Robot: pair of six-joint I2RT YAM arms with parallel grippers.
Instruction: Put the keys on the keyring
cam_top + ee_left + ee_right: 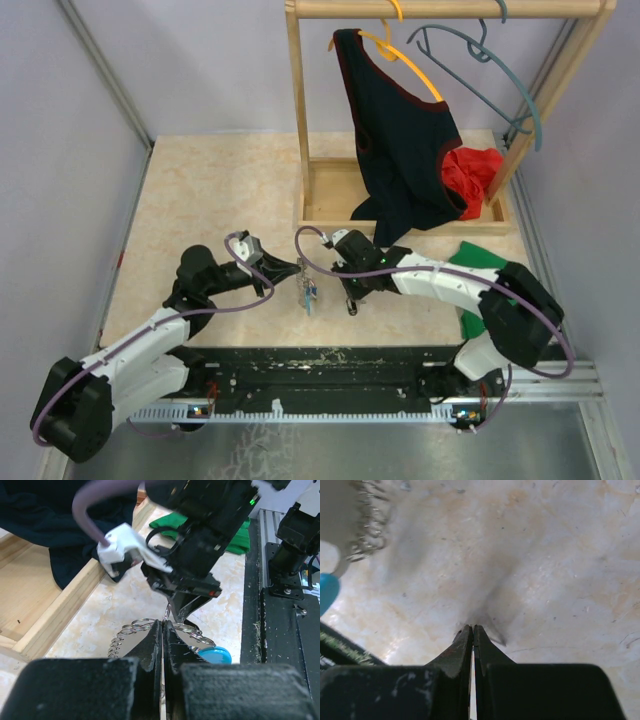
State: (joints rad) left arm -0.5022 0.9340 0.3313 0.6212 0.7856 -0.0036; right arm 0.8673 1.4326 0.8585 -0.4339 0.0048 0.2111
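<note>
In the top view my left gripper is shut on the keyring, which hangs below its tips above the table. A small cluster of keys dangles there, too small to tell apart. In the left wrist view the fingers are pressed together on a thin wire, with small rings and grey coil on either side and a light-blue piece to the right. My right gripper is shut just right of the keys, its tips down at the tabletop; nothing shows between them. Coil and the blue piece lie at that view's left edge.
A wooden rack stands at the back with a dark top on an orange hanger and a grey-blue hanger. Red cloth lies in its base, green cloth by the right arm. A black rail lines the near edge.
</note>
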